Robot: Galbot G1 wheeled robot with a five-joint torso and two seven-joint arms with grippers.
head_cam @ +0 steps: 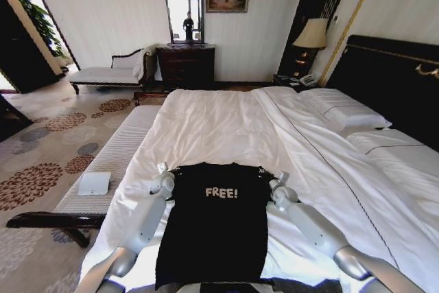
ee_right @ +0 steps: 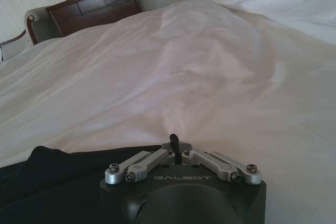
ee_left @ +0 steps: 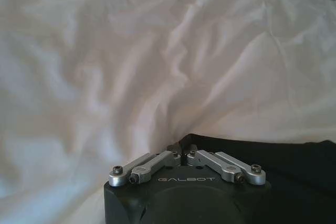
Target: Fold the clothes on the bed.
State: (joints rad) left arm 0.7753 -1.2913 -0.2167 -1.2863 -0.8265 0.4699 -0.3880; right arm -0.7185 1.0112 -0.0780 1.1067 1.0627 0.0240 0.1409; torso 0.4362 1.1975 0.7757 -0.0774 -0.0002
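Observation:
The clothes, a black T-shirt (head_cam: pixel 216 231) with white "FREE!" lettering, lie flat and chest up on the white duvet of the bed (head_cam: pixel 226 121), near its front edge. My left gripper (head_cam: pixel 164 169) sits at the shirt's far left corner and my right gripper (head_cam: pixel 279 178) at the far right corner. In the left wrist view the left gripper (ee_left: pixel 181 149) is shut on the black fabric's edge (ee_left: pixel 294 161). The right gripper (ee_right: pixel 176 145) is likewise shut, with a tuft of black cloth (ee_right: pixel 63 166) pinched between its tips. No sleeves show.
White pillows (head_cam: pixel 343 111) and a dark headboard (head_cam: pixel 398 80) lie to the right. A long bench (head_cam: pixel 103 169) with a white item (head_cam: pixel 94 183) runs along the bed's left side. A dresser (head_cam: pixel 185 65), a chaise (head_cam: pixel 106 73) and a lamp (head_cam: pixel 312 34) stand farther back.

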